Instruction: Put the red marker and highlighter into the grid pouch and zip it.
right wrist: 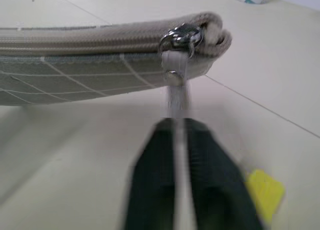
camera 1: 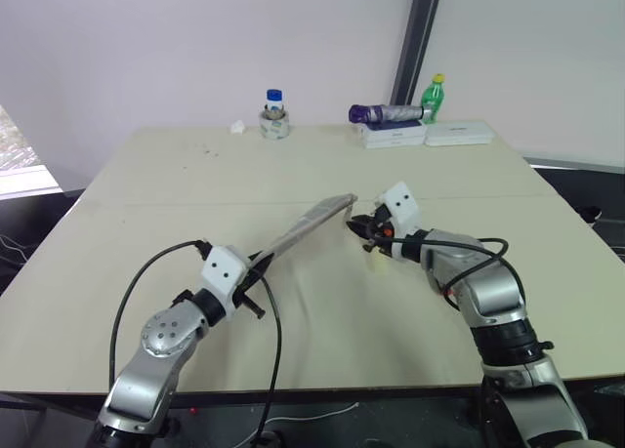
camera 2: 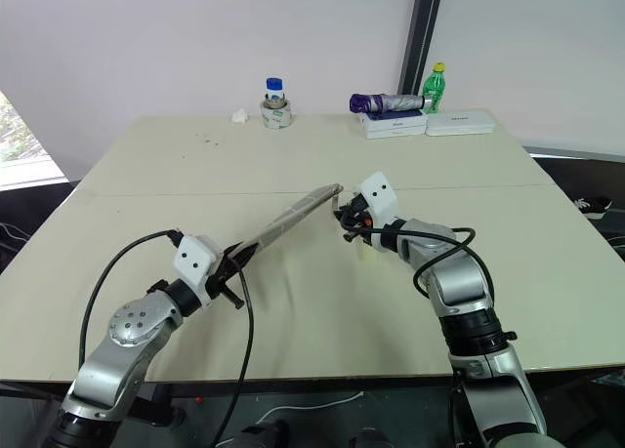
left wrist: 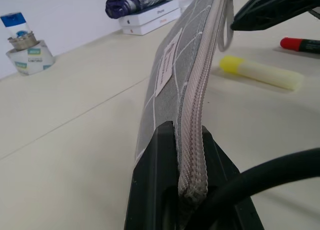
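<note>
Pouch (camera 1: 311,224) held off the table (camera 1: 176,175), edge-up and slanting from the left hand (camera 1: 252,272) toward the right hand (camera 1: 363,229). Zipper edge on top, still closed along the visible length, slider at the far end by the right hand. Left hand clamped on the near end of the pouch, fingers (left wrist: 155,190) pressed to either side of the zipper tape. Right hand pinched together on the pull tab (right wrist: 175,97) hanging from the slider.

Highlighter (left wrist: 260,72) and marker (left wrist: 300,43) lying on the table just past the pouch's far end, under and beside the right hand, neither inside yet.

Step in hand, by the look of it: opening the pouch. Next move probably a steady draw of the tab along the zipper toward the left hand, with the left holding firm as anchor; risk of the tab slipping out of the pinch or the fabric bunching.
</note>
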